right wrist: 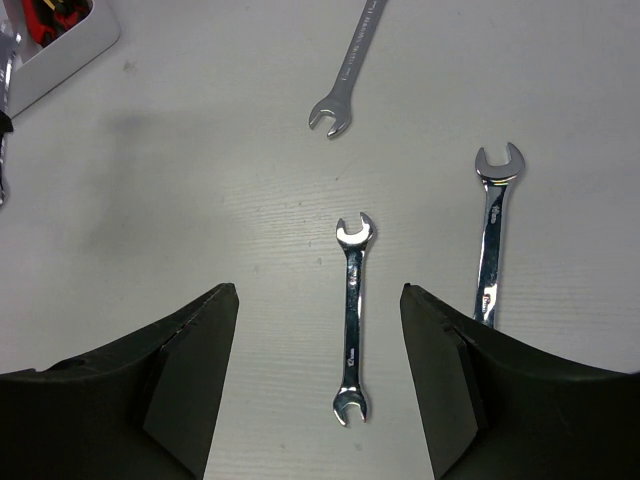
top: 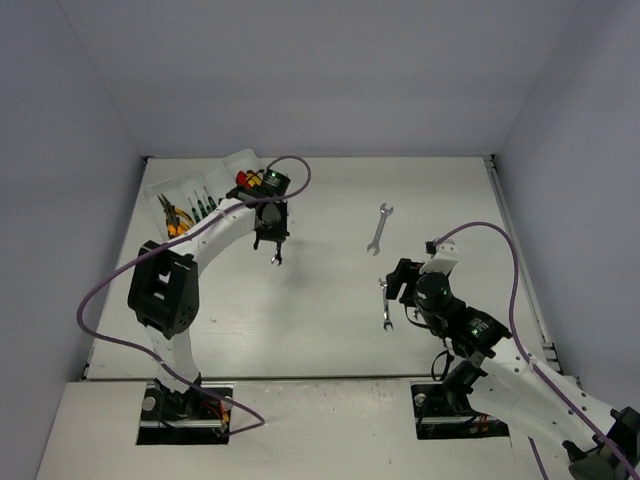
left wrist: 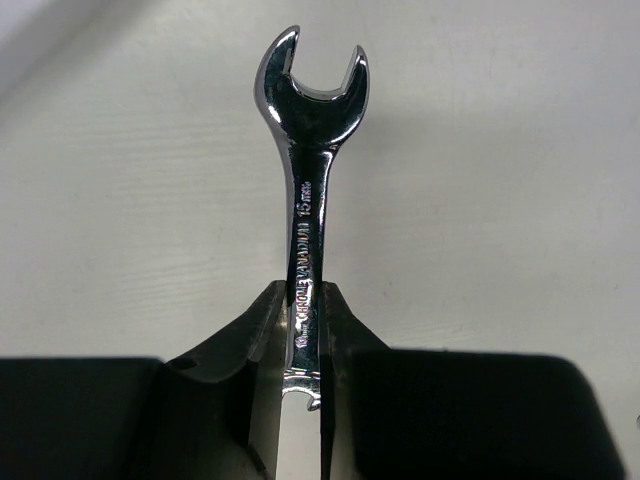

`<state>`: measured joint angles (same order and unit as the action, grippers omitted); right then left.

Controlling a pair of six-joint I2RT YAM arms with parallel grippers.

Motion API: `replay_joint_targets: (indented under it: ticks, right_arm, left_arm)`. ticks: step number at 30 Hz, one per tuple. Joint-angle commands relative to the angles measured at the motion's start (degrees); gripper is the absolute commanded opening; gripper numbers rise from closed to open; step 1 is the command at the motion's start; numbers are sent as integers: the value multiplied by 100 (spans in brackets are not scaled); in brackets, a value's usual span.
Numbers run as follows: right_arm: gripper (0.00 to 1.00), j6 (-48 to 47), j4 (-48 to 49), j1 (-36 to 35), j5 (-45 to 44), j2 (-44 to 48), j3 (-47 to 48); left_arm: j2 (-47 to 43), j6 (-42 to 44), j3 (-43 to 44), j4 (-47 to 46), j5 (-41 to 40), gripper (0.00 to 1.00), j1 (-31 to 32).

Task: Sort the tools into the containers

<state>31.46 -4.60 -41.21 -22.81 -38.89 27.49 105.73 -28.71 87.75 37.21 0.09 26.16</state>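
Left gripper [left wrist: 303, 305] is clenched on a silver wrench [left wrist: 305, 200] lifted off the desk; judged next, carry it over the tray [top: 225, 165] just beside the gripper and let go, while the right gripper [right wrist: 318, 295] hangs released over a small wrench [right wrist: 352, 310].

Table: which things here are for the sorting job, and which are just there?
For the job: shiny silver metal wrench in the left hand; short silver wrench; long silver wrench; far silver wrench; translucent white plastic tray.
Just there: purple cables; white table.
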Motion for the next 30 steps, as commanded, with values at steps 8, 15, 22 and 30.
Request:
replay_joint_targets:
  ticks: [8,15,22,30]
  right_arm:
    - [64,35,208,34,-235,-174,90]
    - [64,-9,214,43,-271,-373,161]
    - [64,20,213,44,-286,-660,205]
    - [63,431,205,98,77,-1886,342]
  left_arm:
    - [861,-582,1841,-371,-152,0,-1651]
    - [2112,-741,2956,-273,-9,0,-2162]
    - [2096,-420,3105,-311,-48,36,-2193]
    - [635,-13,2334,-304,-210,59,-1988]
